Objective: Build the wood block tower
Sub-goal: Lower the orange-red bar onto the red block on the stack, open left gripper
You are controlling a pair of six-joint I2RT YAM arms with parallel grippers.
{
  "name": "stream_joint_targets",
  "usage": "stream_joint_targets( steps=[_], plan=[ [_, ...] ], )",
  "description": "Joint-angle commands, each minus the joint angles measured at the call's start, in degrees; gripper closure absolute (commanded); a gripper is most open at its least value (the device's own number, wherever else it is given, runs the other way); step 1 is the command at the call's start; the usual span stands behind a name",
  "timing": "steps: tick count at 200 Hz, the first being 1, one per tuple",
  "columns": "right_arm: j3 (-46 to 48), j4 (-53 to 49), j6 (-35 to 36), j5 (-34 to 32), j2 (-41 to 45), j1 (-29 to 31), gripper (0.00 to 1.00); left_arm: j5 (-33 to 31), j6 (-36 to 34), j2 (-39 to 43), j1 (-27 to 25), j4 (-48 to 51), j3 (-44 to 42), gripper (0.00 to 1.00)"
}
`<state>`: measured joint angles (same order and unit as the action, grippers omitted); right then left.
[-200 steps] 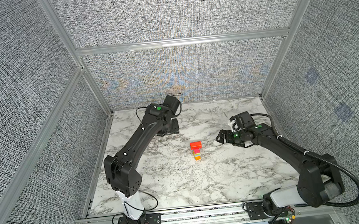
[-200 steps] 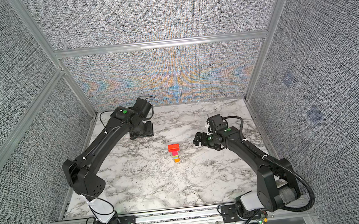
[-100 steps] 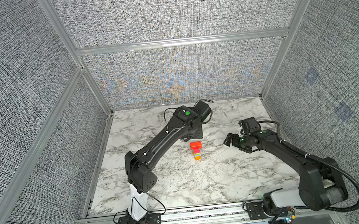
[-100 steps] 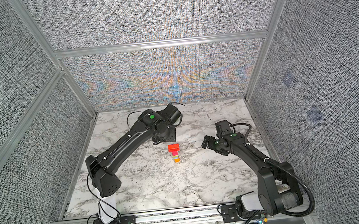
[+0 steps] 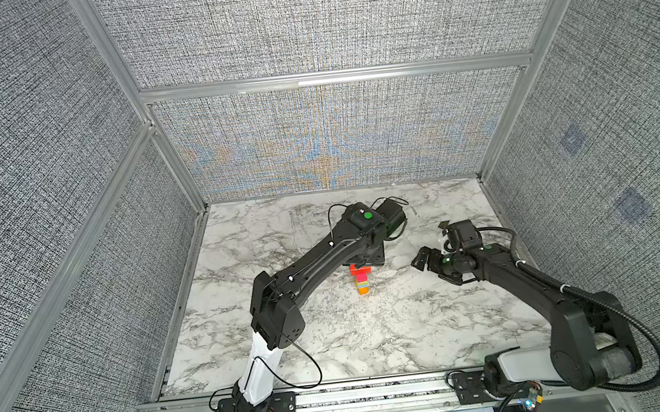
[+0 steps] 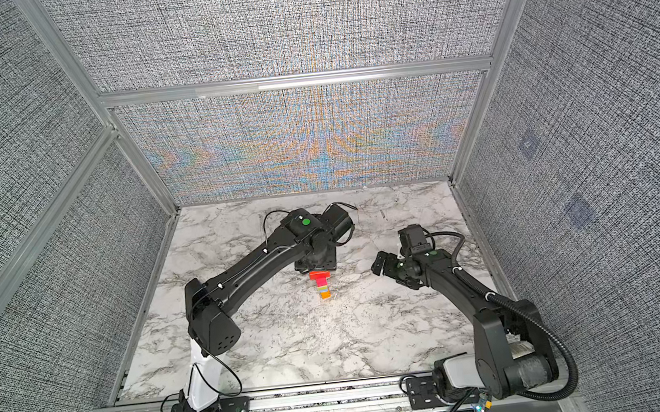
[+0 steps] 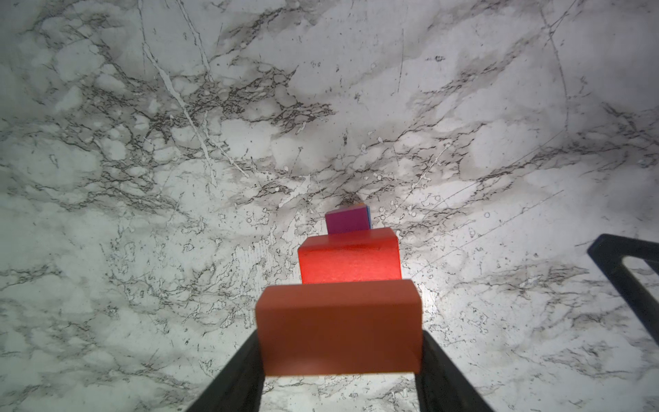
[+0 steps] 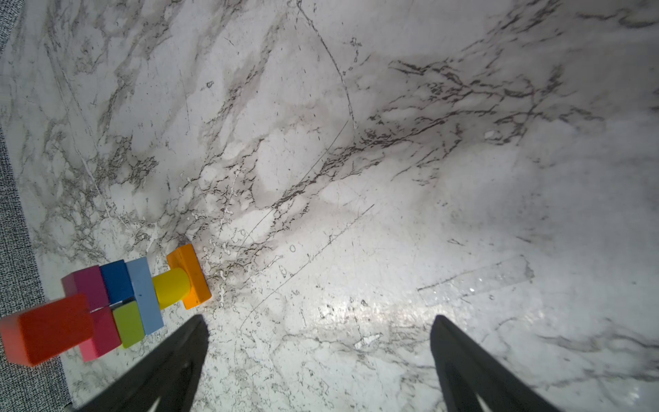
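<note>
Above marble (image 5: 334, 340), left end effector (image 7: 340, 356) pinches brown block (image 7: 338, 314), seemingly over tower (image 5: 362, 281); right end effector (image 8: 319, 321) gapes.

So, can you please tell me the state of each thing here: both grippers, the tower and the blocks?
left gripper: shut on the brown-red block, near the tower's top.
brown-red block: held in the air, not yet released.
wood block tower: standing upright.
orange block: at the tower's base.
red slab: lying on top of the tower.
right gripper: open, empty, apart from the tower.
</note>
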<state>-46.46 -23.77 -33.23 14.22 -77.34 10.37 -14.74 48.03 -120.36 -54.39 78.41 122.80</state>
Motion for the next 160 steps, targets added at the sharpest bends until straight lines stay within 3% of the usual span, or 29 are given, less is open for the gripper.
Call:
stream_joint_targets(
  steps=[1,160],
  plan=[
    [0.14,0.74,-0.25,0.88,0.17,-0.01,0.01,-0.87,1.36,-0.19,-0.01,-0.22,0.0,0.41],
    [0.45,1.27,0.2,1.96,-1.17,-0.09,0.01,1.92,1.19,-1.02,2.04,-3.87,-2.84,0.4]
  ],
)
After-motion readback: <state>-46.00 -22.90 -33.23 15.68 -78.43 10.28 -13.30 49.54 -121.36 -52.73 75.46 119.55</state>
